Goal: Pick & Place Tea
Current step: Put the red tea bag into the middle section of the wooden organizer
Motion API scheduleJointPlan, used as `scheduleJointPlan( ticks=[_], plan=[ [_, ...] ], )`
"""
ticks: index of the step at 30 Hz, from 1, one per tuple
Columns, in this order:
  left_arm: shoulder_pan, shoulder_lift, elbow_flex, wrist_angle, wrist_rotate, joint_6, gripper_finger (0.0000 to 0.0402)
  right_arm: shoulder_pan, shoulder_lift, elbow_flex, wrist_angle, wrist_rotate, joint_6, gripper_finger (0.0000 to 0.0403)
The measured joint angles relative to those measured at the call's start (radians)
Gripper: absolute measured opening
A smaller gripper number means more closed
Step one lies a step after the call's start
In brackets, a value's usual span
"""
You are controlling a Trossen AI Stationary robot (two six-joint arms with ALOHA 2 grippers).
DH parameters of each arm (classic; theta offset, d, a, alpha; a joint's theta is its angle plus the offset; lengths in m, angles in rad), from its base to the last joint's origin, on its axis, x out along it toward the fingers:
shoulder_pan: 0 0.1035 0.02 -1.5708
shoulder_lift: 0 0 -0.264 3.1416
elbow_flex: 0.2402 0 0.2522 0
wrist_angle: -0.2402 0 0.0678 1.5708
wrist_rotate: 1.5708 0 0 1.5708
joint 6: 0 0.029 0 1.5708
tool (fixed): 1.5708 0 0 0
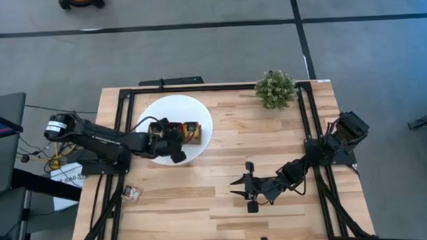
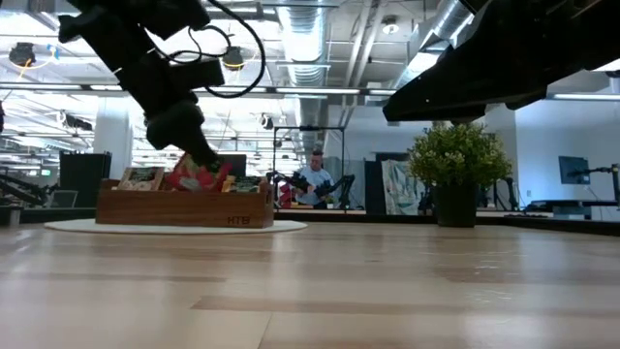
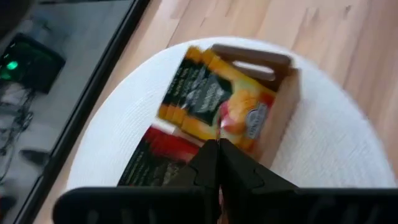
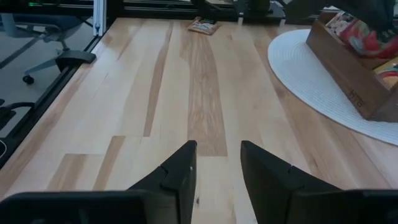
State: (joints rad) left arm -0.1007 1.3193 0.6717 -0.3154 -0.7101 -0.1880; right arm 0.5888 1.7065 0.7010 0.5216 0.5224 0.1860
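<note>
The tea is small flat sachets. Orange-yellow ones (image 3: pixel 217 93) and red ones (image 3: pixel 163 142) stand in the brown wooden tray (image 2: pixel 184 206) on the white disc (image 1: pixel 199 110). One more sachet (image 1: pixel 133 194) lies flat on the table near its left edge. My left gripper (image 3: pixel 217 149) is shut, slanting down just over the sachets in the tray, and shows in the low view as my left gripper (image 2: pixel 205 160). Over bare table at the near right, my right gripper (image 4: pixel 217 155) stands open with nothing between its fingers, apart from the disc. My left gripper's shut fingertips (image 3: pixel 208 155) stand right at the tops of the sachets in the tray. I cannot tell whether they touch a sachet, and I see nothing plainly between them.
A small green potted plant (image 1: pixel 275 89) stands at the far right of the table. Black frame rails (image 1: pixel 310 131) run along the table's left, right and far sides. Bare wood (image 1: pixel 202 199) lies between the disc and the near edge.
</note>
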Motion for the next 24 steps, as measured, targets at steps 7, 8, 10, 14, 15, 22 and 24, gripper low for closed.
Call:
scheduleJointPlan(
  ticks=[7, 8, 10, 14, 15, 22, 24],
  plan=[
    [0.075, 0.0, -0.001, 0.031, 0.062, 0.023, 0.0, 0.001, 0.0, 0.0, -0.001, -0.003, 0.025, 0.0118],
    [0.084, 0.0, -0.001, 0.033, 0.063, 0.029, 0.0, 0.003, 0.0, 0.0, -0.001, -0.008, 0.027, 0.0118],
    [0.101, 0.0, -0.001, 0.038, 0.066, 0.041, 0.0, 0.006, 0.0, 0.0, -0.001, -0.023, 0.027, 0.0118],
    [0.142, 0.0, -0.001, 0.036, 0.041, 0.014, 0.0, 0.018, 0.0, 0.0, 0.0, -0.037, 0.027, 0.0118],
    [0.148, 0.0, -0.001, 0.035, 0.034, 0.012, 0.0, 0.02, 0.0, 0.0, 0.0, -0.037, 0.027, 0.0118],
    [0.154, 0.0, -0.001, 0.022, 0.081, 0.027, 0.0003, 0.022, 0.0, 0.0, 0.003, -0.037, 0.026, 0.0118],
    [0.151, 0.0, -0.001, 0.0, 0.082, 0.043, 0.0013, 0.022, 0.0, 0.0, 0.002, -0.037, 0.026, 0.0118]
  ],
)
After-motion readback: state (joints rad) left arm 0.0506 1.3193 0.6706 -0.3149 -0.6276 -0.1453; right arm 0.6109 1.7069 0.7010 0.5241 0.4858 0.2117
